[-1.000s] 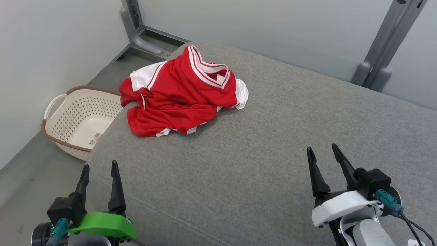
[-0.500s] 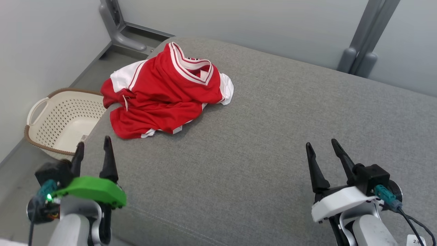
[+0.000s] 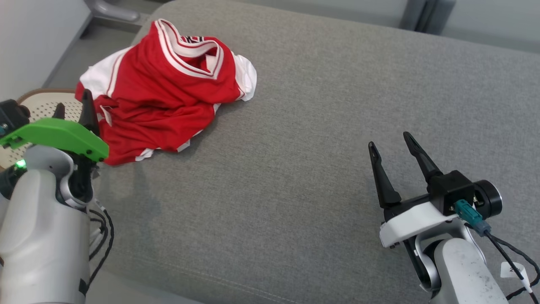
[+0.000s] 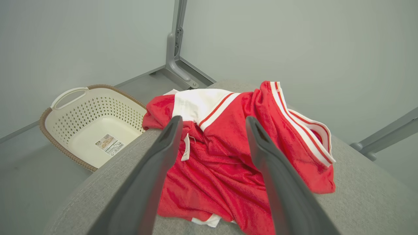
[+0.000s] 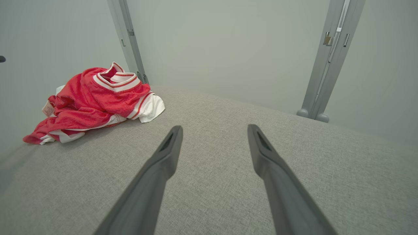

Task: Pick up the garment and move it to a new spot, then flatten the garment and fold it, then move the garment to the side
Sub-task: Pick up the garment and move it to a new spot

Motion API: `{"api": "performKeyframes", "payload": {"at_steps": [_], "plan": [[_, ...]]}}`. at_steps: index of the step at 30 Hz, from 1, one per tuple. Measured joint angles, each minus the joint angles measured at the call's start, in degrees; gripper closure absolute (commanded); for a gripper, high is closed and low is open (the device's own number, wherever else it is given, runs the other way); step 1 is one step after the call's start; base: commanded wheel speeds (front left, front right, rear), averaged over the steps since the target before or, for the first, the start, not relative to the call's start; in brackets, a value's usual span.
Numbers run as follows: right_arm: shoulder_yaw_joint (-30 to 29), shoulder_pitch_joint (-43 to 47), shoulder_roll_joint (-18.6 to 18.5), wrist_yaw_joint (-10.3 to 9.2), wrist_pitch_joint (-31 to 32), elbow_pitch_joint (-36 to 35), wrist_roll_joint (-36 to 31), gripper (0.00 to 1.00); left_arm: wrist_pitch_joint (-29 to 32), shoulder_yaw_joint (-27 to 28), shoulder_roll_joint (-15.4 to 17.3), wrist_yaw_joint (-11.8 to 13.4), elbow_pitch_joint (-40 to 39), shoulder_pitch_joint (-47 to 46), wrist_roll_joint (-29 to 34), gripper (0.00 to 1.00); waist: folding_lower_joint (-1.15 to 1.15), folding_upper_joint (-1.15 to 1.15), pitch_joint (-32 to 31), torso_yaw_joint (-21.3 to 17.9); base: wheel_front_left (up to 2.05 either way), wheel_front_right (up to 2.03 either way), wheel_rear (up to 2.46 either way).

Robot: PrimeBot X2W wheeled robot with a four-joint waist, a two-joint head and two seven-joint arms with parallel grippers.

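Observation:
The garment (image 3: 160,88), a red jersey with white sleeves and striped collar, lies crumpled at the far left corner of the grey cushioned surface (image 3: 295,139). My left gripper (image 3: 74,103) hovers just short of its left edge, open and empty. In the left wrist view the garment (image 4: 225,156) lies beyond the spread left gripper (image 4: 214,122). My right gripper (image 3: 390,143) stands open over bare cushion at the lower right, far from the garment. The right wrist view shows the garment (image 5: 94,98) off to the left of the open right gripper (image 5: 215,130).
A cream perforated basket (image 4: 91,120) sits on the floor beside the cushion's left edge, partly hidden behind my left arm in the head view. Grey metal posts (image 5: 326,65) and pale walls stand behind the cushion.
The head camera has tilted down and turned, shifting the whole picture. My left arm has reached forward towards the garment's left edge. The right gripper has edged forward. The garment lies as before.

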Motion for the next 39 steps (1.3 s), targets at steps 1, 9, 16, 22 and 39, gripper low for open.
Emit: {"api": "performKeyframes", "payload": {"at_steps": [1,9,16,22,39], "plan": [[0.0,-0.1,0.0,0.0,0.5,-0.9,-0.5,0.0,0.5,0.3,0.4,-0.3,1.4,-1.5,-0.5,0.0,0.0,0.0,1.0,-0.6,0.0,0.0,0.0],[-0.3,-0.5,0.0,0.0,2.4,-5.8,-2.5,0.0,4.5,2.7,4.1,-2.0,9.8,-8.8,-3.9,0.0,0.0,0.0,7.9,-5.7,0.0,0.0,0.0],[-1.1,0.0,-0.1,0.0,2.9,-7.2,-2.3,0.0,6.8,2.7,5.8,-1.5,14.2,-11.3,-4.2,0.0,0.01,0.0,12.1,-10.2,0.0,0.0,0.0],[-0.8,0.0,-0.1,0.0,2.1,-6.3,-1.1,0.0,5.9,2.1,7.3,0.3,15.5,-11.5,-3.1,1.0,0.01,0.0,12.6,-12.7,0.0,0.0,0.0],[3.1,0.7,-0.1,0.0,-3.3,3.5,6.7,0.0,0.4,-7.5,10.8,-2.2,1.9,-19.1,6.2,1.0,0.0,0.0,-1.0,-13.5,0.0,0.0,0.0]]}}
